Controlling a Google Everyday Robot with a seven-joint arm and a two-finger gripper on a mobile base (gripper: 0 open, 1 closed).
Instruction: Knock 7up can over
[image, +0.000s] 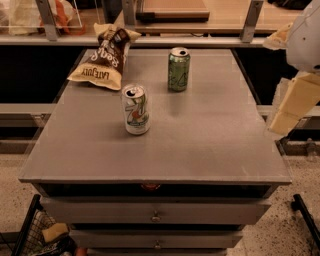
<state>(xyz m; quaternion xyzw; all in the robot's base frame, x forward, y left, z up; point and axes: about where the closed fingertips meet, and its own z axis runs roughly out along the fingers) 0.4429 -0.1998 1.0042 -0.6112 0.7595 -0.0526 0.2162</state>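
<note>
The 7up can (136, 110) stands upright on the grey table (210, 145), left of its middle. It is white and silver with a green "7" logo and a silver top. My gripper (292, 107) is at the right edge of the view, on a cream and white arm beyond the table's right edge. It is well apart from the can and higher than it.
A darker all-green can (178, 69) stands upright behind and to the right of the 7up can. A brown and yellow chip bag (104, 57) lies at the back left corner. Drawers (156, 214) are below the tabletop, and a shelf (200, 20) runs behind it.
</note>
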